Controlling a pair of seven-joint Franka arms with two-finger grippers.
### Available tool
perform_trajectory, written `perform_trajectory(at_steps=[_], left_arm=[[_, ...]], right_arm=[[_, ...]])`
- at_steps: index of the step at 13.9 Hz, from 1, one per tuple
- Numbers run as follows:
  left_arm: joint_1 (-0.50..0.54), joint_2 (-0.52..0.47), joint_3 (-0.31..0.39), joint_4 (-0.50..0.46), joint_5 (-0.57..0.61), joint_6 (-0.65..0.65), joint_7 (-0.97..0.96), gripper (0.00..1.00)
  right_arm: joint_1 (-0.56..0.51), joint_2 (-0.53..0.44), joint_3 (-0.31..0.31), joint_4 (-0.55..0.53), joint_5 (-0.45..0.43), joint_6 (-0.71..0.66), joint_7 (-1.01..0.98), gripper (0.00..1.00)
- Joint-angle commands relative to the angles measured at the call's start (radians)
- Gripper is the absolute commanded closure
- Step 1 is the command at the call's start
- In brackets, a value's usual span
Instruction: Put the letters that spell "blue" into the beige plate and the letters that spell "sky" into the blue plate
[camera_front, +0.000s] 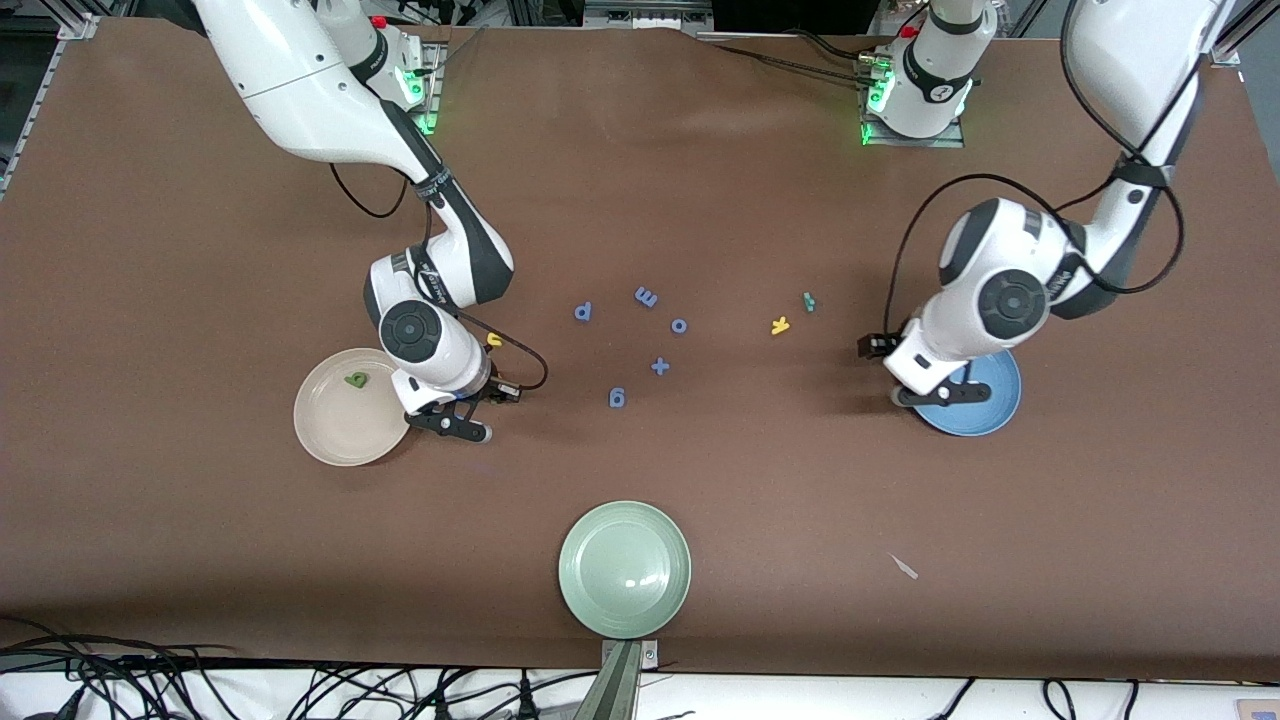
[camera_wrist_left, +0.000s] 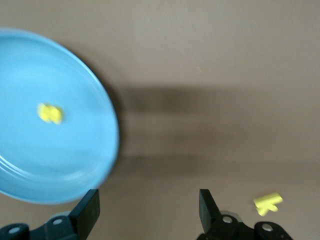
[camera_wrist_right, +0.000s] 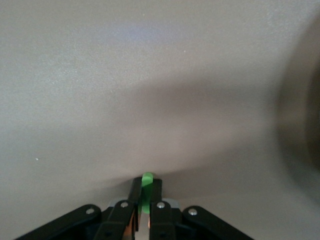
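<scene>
My right gripper is shut on the thin green "l", low at the table beside the beige plate. The dark green "b" lies in that plate. A yellow "u" peeks out beside the right arm. My left gripper hangs open and empty over the edge of the blue plate. A yellow "s" lies in it. The yellow "k" and the teal "y" lie on the table, farther from the front camera than the blue plate.
Several blue letters and a plus sign are scattered mid-table between the two arms. A pale green plate sits near the table's front edge. A small white scrap lies toward the left arm's end.
</scene>
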Motion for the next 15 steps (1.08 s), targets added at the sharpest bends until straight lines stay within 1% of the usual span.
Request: perform_trajectory(at_steps=[1,2,4,5,6,7,9,11,13,14,15], left_arm=[[0.009,-0.065,-0.049,-0.153,0.026,0.148,-0.194,0.12],[0.009,-0.064,-0.069,-0.189,0.026,0.216,-0.283,0.12],[0.002,-0.054,-0.074,-0.221,0.028,0.265,-0.334,0.13],[0.000,-0.056,-0.080,-0.256,0.026,0.326,-0.359,0.13],[0.000,-0.053,-0.083,-0.275,0.028,0.368,-0.366,0.17],[0.000,-0.044,-0.083,-0.276,0.028,0.375,-0.365,0.21],[-0.001,-0.045,-0.091,-0.298,0.028,0.378,-0.364,0.24],[-0.001,-0.039,-0.105,-0.306,0.029,0.379,-0.356,0.32],[-0.012,-0.033,-0.105,-0.309,0.040,0.379,-0.350,0.33],[-0.020,-0.031,-0.105,-0.315,0.041,0.379,-0.350,0.33],[-0.021,-0.030,-0.105,-0.315,0.043,0.379,-0.350,0.34]], right_arm=[[-0.007,-0.030,-0.036,0.007,-0.011,-0.046,-0.061,1.00],[-0.007,-0.040,-0.053,0.015,-0.011,-0.090,-0.110,1.00],[-0.007,-0.062,-0.095,0.013,-0.011,-0.127,-0.197,1.00],[-0.007,-0.077,-0.121,0.013,-0.011,-0.161,-0.243,1.00],[-0.007,-0.096,-0.149,0.015,-0.011,-0.196,-0.299,1.00],[-0.007,-0.111,-0.175,0.009,-0.011,-0.236,-0.357,1.00],[-0.008,-0.120,-0.218,-0.010,-0.005,-0.253,-0.431,1.00],[-0.013,-0.126,-0.238,-0.047,-0.002,-0.238,-0.454,1.00],[-0.015,-0.131,-0.249,-0.067,0.009,-0.226,-0.456,0.99],[-0.016,-0.131,-0.249,-0.068,0.011,-0.226,-0.456,0.91],[-0.016,-0.131,-0.249,-0.068,0.026,-0.226,-0.456,0.75]])
